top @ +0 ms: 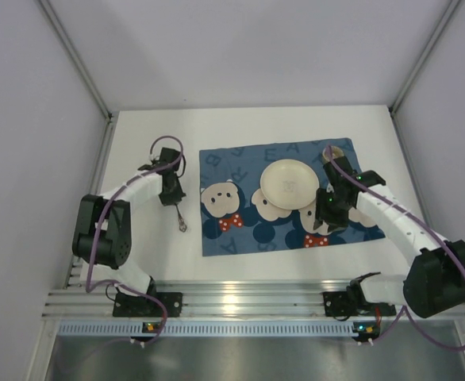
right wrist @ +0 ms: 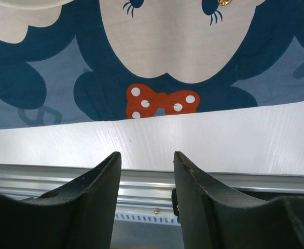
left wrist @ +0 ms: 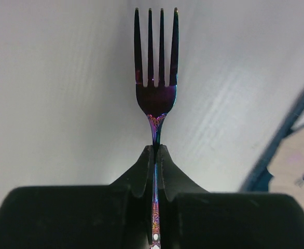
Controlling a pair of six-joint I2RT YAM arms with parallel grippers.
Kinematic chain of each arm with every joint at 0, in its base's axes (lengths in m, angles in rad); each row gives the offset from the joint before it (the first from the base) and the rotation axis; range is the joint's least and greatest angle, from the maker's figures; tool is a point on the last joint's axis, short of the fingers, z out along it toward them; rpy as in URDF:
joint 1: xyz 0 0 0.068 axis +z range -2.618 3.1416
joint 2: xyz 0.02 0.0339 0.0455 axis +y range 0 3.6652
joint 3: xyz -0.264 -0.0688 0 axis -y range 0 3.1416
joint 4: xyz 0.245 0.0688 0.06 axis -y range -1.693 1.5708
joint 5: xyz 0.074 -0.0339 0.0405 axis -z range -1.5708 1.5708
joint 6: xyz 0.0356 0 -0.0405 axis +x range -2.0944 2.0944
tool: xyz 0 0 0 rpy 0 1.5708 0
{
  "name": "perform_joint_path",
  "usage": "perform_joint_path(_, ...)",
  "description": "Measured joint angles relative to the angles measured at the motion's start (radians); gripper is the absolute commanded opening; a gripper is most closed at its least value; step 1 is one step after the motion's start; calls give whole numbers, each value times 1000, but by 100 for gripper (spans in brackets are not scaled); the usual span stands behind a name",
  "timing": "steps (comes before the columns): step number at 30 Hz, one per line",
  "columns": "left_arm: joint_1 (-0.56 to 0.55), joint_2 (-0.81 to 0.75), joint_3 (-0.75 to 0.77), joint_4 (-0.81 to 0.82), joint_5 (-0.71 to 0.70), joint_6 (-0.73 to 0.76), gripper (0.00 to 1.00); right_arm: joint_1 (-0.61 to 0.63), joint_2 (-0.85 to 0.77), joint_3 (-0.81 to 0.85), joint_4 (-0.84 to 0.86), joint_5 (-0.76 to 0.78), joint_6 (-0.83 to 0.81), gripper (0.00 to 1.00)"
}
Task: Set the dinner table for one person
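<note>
The white counter (top: 240, 127) fills the whole work area, with a blue mouse-print mat (top: 240, 238) in the middle and a plate (top: 290, 184) on it. Looks like the fork step: the left hand (left wrist: 155, 151) is clamped on the fork (left wrist: 155, 93) handle over bare counter at the mat's 9 o'clock (can't tell if it's touching down). The right hand (right wrist: 147, 161) hangs open and empty at the plate's 4 o'clock. Next I'd guess: lay the fork flat on the mat, then let go.

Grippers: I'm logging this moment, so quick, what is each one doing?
Left gripper: closed on the iridescent four-tined metal fork.
Right gripper: open, holding nothing.
</note>
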State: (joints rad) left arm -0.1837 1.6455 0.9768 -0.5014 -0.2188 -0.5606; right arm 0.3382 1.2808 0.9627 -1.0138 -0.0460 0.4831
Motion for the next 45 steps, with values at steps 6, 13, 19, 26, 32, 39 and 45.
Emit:
perform_joint_path(6, -169, 20, 256, -108, 13, 23, 0, 0, -25, 0, -7, 14, 0, 46)
perform_joint_path(13, -337, 158, 482, -109, 51, 10, 0, -22, -20, 18, -31, 48, -22, 42)
perform_joint_path(19, -427, 359, 601, -143, 77, -7, 0, -131, 100, 128, -39, 66, -64, 15)
perform_joint_path(26, -478, 443, 648, -172, 101, -31, 0, -248, 289, 252, -38, 94, -97, 14)
perform_joint_path(32, -478, 443, 642, -176, 98, -40, 0, -256, 439, 325, -22, 107, -98, 16)
perform_joint_path(39, -476, 443, 600, -176, 98, -39, 0, -256, 583, 410, -23, 138, -90, 22)
perform_joint_path(45, -476, 441, 580, -164, 99, -31, 0, -256, 656, 472, -23, 145, -78, 22)
